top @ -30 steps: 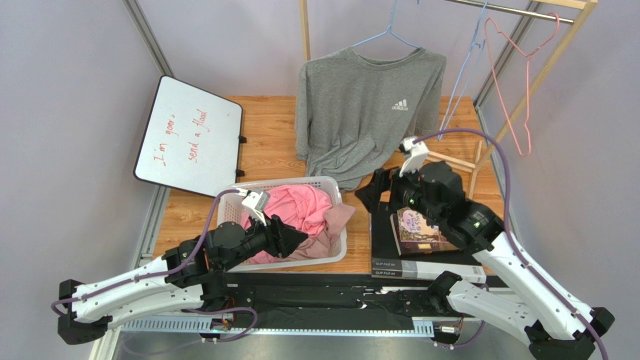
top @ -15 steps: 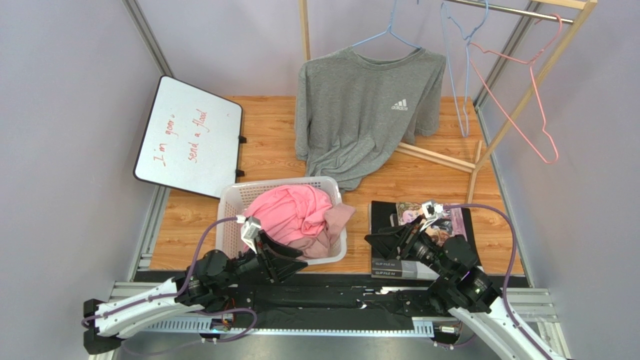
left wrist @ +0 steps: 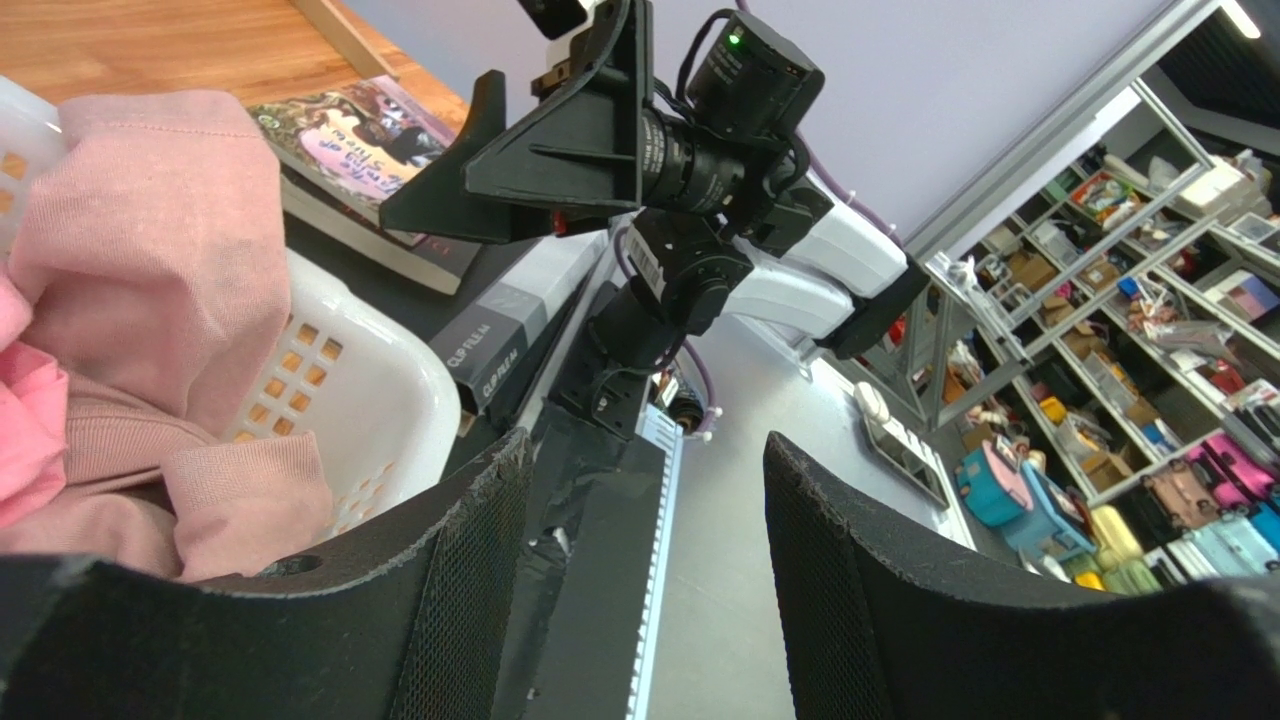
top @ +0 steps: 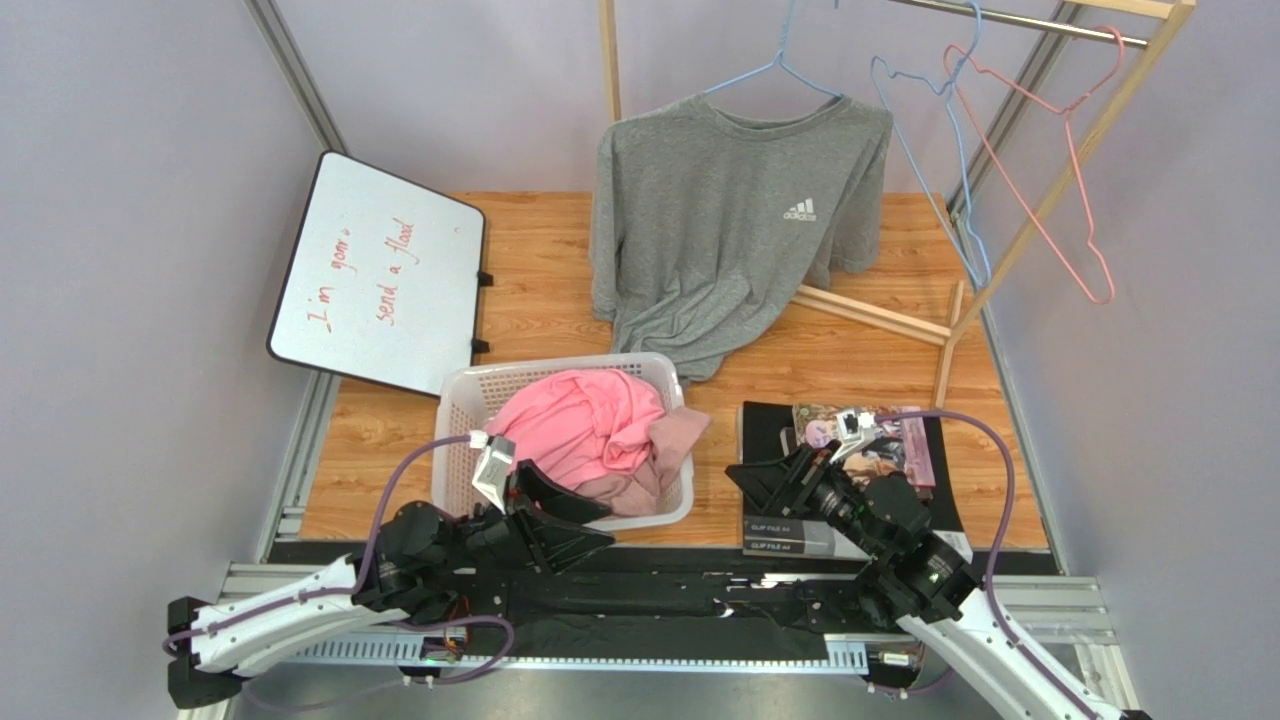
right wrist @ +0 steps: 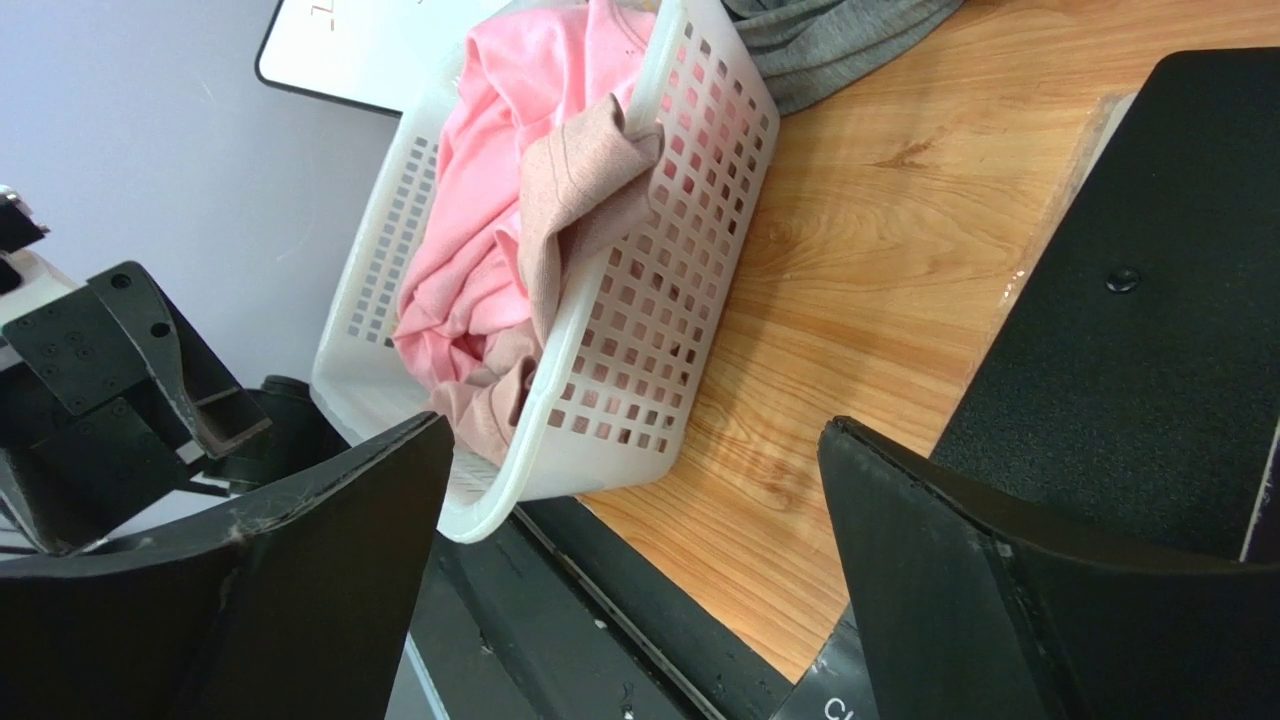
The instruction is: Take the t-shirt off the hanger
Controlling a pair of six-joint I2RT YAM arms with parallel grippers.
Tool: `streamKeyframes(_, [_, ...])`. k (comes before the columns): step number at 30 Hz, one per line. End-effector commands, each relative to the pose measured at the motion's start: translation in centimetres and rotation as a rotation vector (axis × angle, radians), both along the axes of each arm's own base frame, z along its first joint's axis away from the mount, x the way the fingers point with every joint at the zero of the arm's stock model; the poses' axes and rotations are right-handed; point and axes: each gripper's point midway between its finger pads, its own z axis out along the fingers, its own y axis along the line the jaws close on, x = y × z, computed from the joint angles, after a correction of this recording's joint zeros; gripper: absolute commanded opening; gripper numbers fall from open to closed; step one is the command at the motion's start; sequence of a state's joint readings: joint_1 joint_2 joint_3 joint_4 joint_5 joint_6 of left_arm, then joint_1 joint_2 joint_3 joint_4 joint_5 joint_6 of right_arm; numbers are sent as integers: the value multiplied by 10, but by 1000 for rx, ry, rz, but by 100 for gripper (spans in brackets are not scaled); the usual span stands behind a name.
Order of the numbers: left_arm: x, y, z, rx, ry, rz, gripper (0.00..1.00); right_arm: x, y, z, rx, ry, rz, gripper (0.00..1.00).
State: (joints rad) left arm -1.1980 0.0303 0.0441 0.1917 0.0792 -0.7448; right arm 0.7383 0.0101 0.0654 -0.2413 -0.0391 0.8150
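The grey t-shirt hangs on a light blue hanger from the wooden rack at the back, its hem resting crumpled on the table. A corner of the t-shirt shows at the top of the right wrist view. Both arms lie low at the near edge, far from it. My left gripper is open beside the basket's front, empty. My right gripper is wide open over the near edge of the books, nothing between its fingers.
A white basket holding pink clothes stands front centre. Stacked books lie to its right. A whiteboard leans at the left. Empty blue and pink hangers dangle from the rack's rail.
Both arms have drawn back low to the near edge; the right one came down from the t-shirt's hem. The empty hangers have swung to the right.
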Motion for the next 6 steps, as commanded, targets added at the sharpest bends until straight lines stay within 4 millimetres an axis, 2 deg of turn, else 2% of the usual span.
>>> streamKeyframes(1, [-2,-5,-32,50,-11,-17,64,6,3,-33,24,15,-24,100])
streamKeyframes(6, [-2,-5,-33,54,-11,-17,64,6,4,-27,33,-13,-11,100])
